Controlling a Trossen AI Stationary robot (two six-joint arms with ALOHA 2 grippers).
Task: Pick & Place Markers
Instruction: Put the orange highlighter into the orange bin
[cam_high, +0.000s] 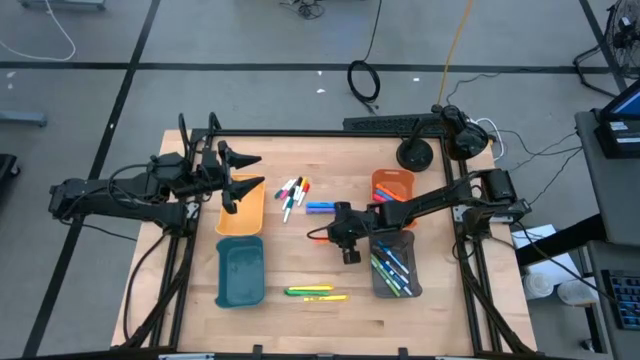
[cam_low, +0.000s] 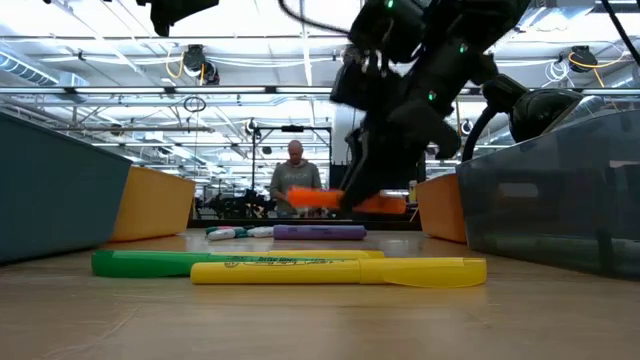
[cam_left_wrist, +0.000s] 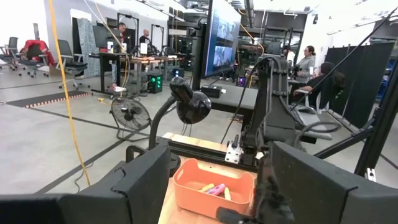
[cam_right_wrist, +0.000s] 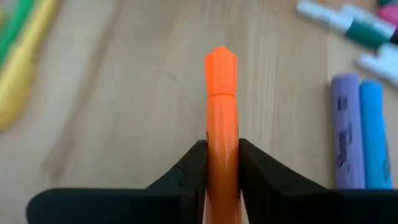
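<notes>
Right pincer (cam_right_wrist: 222, 163) clamped mid-barrel on orange highlighter (cam_right_wrist: 221, 112), above desk (cam_right_wrist: 124, 93). Light, stiff, slick plastic; mid-barrel grip looks balanced. Left pincer (cam_high: 240, 172) wide open, empty.

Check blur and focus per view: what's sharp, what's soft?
Right wrist view: orange highlighter in the right gripper is sharp; yellow marker at the edge is smeared. Low view: yellow highlighter is crisp, the arm above it motion-blurred. Left wrist view: left gripper fingers near and soft. High view: evenly lit and sharp.
</notes>
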